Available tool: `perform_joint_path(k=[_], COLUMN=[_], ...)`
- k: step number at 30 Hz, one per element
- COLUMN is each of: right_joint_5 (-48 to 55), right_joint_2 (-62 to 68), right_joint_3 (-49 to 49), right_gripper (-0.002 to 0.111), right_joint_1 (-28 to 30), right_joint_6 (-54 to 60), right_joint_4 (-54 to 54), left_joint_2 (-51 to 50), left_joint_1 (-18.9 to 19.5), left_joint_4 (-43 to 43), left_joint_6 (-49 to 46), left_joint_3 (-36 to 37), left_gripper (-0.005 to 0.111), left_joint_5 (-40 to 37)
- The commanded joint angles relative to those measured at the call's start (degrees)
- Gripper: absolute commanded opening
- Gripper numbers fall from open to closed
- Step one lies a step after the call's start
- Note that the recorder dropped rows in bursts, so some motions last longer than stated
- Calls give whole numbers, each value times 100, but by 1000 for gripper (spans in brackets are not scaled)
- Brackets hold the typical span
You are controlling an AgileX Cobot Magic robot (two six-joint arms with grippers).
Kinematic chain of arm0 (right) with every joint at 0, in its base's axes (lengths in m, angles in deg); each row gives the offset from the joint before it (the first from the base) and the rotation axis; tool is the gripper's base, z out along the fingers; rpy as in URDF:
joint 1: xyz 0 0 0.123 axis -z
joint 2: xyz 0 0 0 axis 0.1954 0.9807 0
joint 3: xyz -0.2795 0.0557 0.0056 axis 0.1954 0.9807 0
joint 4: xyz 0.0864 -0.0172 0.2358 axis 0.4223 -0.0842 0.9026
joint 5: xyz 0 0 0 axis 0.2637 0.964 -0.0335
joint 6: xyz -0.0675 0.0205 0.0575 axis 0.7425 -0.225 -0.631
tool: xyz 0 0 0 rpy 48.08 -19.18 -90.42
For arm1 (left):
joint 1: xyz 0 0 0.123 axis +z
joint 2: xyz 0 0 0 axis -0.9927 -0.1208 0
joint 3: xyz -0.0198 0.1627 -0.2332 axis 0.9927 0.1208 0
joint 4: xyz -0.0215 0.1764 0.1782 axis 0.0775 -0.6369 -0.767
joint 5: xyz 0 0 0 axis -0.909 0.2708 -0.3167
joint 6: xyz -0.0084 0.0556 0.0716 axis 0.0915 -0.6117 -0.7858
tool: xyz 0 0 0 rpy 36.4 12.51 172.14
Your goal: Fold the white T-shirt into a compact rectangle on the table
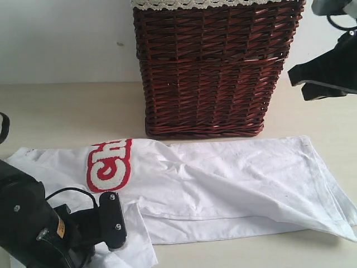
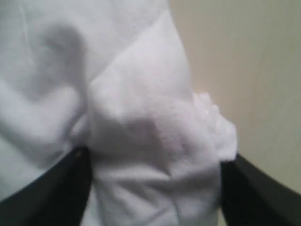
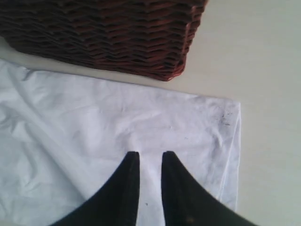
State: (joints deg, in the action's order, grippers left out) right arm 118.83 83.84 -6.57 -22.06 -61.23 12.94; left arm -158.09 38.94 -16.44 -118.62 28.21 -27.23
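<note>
Fabric fills the lower half of the exterior view: the white T-shirt (image 1: 223, 178) lies on the table (image 1: 56, 111) as a long, creased band running from about 8 o'clock to 4 o'clock, with overlapping layers showing along its near edge. Its fuzzy red-edged lettering (image 1: 109, 164) sits toward the 9 o'clock end, only partly readable. Just behind the shirt, at 12 o'clock, stands a dark wicker basket (image 1: 212, 67) with cream lace trim (image 1: 195, 4) along its rim, its base just beside the shirt's far edge. The left gripper (image 1: 114, 223) is down at 7 o'clock, over the shirt's near corner. Its wrist view shows a bunched wad of white cloth packed between the two dark fingers (image 2: 51, 188), which are closing but not yet pinching the shirt. The right gripper (image 1: 323, 78) hangs raised at 2 o'clock, well apart from the cloth. In its own wrist view the pointed fingertips (image 3: 129, 169) are drawn nearly together with only a thin slit between them, gripping nothing, above a flat corner of the shirt bearing a few dark specks.
</note>
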Motion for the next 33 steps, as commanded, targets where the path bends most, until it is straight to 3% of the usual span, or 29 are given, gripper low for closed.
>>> perform_joint_path(k=[1,4,8,12,17,20,24,26,33], right_joint_5=[152,63,-49,-148,-148,-125,-152,-166,-342], right_joint_2=[-455,-586,-591,-591,-591,-529,-173,104,1209], right_joint_3=[65,186,274,303,303,320,540,667,849], right_gripper=[19,19,19,19,19,19,11,1,0], right_joint_1=[12,12,12,12,12,12,12,12,12], right_joint_6=[497,596,596,617,721,769,781,840,867], right_joint_4=[548,620,664,757,782,755,739,734,857], left_joint_2=[-117,-118,-118,-79,-71,16,239,346,216], left_joint_1=[15,15,15,15,15,15,15,15,159], left_joint_4=[-138,129,924,868,709,642,-6,-688,-1916], left_joint_6=[486,462,270,10,137,367,1196,2002,4014], left_joint_3=[0,-249,-605,-791,-804,-1008,-1450,-1468,-1094], left_gripper=[28,0,6,31,85,89,75,59,4], left_joint_5=[-1203,-2095,-2905,-3191,-3264,-3375,-3126,-2653,-1753])
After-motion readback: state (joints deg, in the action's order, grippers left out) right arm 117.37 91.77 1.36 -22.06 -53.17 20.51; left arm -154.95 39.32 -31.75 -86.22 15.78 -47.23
